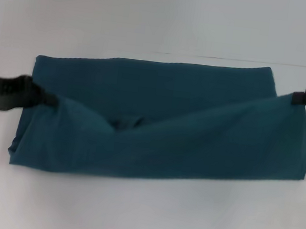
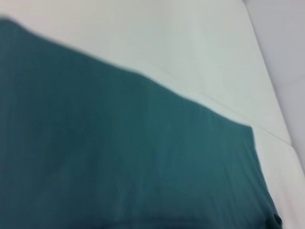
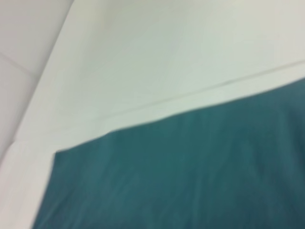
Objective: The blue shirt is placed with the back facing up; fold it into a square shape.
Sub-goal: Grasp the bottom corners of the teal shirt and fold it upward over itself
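Blue shirt [image 1: 163,121] on table [image 1: 142,213]; left pincer [image 1: 47,99], right pincer [image 1: 301,98] each pinch lifted edge.

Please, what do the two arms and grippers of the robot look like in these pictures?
Both are black. The left gripper ends a dark, blocky, angular arm that enters from the side and narrows toward the blue shirt. Of the right gripper only a small black, angular bracket-like part shows. No cables or markings are visible.
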`<state>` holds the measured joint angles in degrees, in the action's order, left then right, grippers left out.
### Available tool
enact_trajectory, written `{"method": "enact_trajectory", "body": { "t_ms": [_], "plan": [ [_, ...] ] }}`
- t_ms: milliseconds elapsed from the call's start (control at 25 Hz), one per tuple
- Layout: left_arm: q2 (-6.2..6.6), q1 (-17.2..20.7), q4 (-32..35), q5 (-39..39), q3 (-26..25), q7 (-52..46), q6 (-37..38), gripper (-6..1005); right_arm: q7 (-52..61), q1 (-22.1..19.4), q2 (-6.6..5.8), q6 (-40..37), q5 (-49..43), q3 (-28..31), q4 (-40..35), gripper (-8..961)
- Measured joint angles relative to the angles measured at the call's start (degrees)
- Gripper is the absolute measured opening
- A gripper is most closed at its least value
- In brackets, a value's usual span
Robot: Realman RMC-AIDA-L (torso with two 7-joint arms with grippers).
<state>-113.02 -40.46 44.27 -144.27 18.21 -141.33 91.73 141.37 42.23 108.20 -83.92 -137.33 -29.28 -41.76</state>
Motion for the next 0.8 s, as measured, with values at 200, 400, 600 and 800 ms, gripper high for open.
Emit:
{"method": "enact_trajectory", "body": {
  "t_ms": [200, 400, 600, 800],
  "plan": [
    [-1.22, -1.0, -1.8, 0.4, 2.7, -0.5, -10.4, 14, 0.1, 0.0, 2.4, 11.9, -0.2, -5.2, 2.1, 31],
    [-2.7, -2.0, -2.7, 0.5, 4.1, -2.6, -18.9, 15, 0.3, 0.5, 4.55, 22.9, -0.2, -9.0, 3.9, 30],
    [-3.8, -2.8, -2.7, 0.5, 8.8, -5.8, -24.9, 15, 3.1, 2.2, 5.17, 30.1, -0.2, -13.7, 5.0, 30],
    [-5.12, -4.0, -2.4, 0.6, 10.4, -6.7, -31.1, 15, 4.6, 4.4, 5.47, 34.6, -0.2, -14.7, 5.4, 30]
  ]
}}
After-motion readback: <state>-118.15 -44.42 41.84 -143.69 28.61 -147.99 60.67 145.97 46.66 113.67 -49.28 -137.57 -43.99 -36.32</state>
